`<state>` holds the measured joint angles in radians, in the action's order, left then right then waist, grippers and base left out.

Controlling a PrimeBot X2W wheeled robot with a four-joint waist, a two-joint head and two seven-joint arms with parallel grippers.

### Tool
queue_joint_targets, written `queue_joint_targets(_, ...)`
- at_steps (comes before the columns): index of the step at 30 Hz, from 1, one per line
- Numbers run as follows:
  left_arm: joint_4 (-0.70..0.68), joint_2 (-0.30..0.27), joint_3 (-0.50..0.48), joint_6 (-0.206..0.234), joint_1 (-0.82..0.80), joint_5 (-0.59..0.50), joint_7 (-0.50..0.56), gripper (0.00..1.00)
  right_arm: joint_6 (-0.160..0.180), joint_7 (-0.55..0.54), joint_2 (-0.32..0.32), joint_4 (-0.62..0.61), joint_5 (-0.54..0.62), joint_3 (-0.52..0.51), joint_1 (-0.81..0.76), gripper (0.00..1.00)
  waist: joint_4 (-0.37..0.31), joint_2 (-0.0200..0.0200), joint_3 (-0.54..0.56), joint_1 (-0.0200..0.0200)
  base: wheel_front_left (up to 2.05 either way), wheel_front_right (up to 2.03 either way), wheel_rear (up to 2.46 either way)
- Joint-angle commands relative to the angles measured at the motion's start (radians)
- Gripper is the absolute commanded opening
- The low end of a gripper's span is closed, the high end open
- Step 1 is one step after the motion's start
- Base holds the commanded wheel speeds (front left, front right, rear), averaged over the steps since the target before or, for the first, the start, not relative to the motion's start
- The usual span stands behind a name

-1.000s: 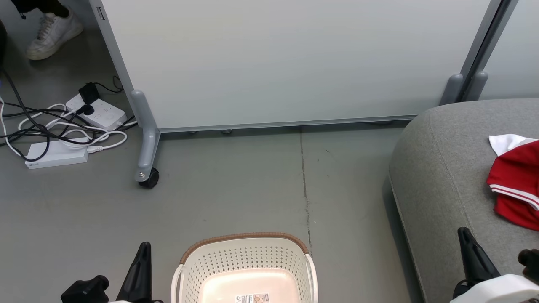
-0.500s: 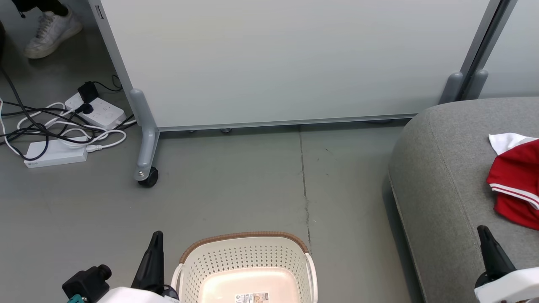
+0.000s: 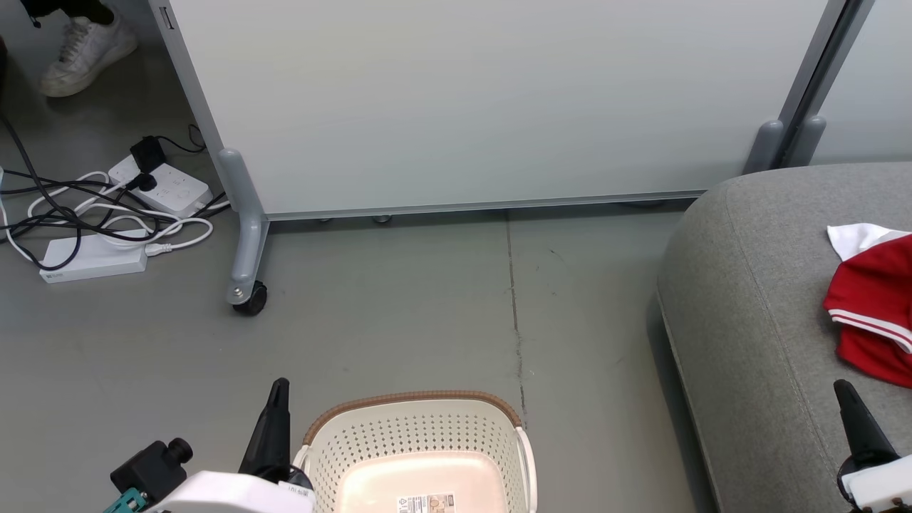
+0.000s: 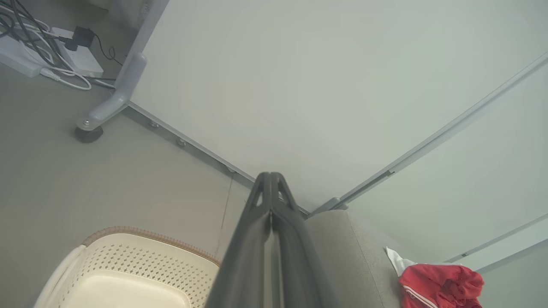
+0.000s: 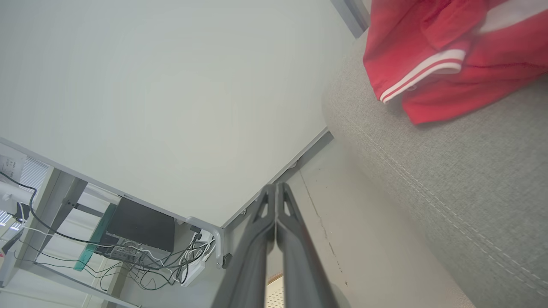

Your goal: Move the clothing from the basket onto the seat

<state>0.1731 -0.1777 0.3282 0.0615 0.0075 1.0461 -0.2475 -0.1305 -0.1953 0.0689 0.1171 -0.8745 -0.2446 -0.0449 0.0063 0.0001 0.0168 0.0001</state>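
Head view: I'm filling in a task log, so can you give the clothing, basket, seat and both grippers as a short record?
clothing: red and white, lying on the seat
seat: grey, right of the basket
basket: on the floor, no clothing in the part shown
left gripper: shut, holds nothing, beside basket
right gripper: shut, holds nothing, by the seat

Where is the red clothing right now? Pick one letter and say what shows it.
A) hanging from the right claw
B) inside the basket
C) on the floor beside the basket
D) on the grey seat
D: the clothing lies crumpled on top of the seat, and the part of the basket that shows has a bare floor.
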Motion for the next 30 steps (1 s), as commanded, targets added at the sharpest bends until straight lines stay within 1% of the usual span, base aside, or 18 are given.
queue_joint_targets(1,-0.005,-0.003,-0.003,-0.012,-0.039,0.027,-0.006,0.0,0.0,-0.011,0.013,-0.002,-0.035,-0.014,0.029,0.0,0.0,-0.0001,0.0,-0.0001,0.0,0.0,0.0)
queue_joint_targets(30,0.045,0.054,0.014,-0.093,-0.107,0.297,-0.01,0.0,-0.001,-0.125,0.021,0.062,-0.346,-0.142,0.08,0.0,-0.002,-0.0001,-0.008,-0.0001,0.0,0.0,0.0)
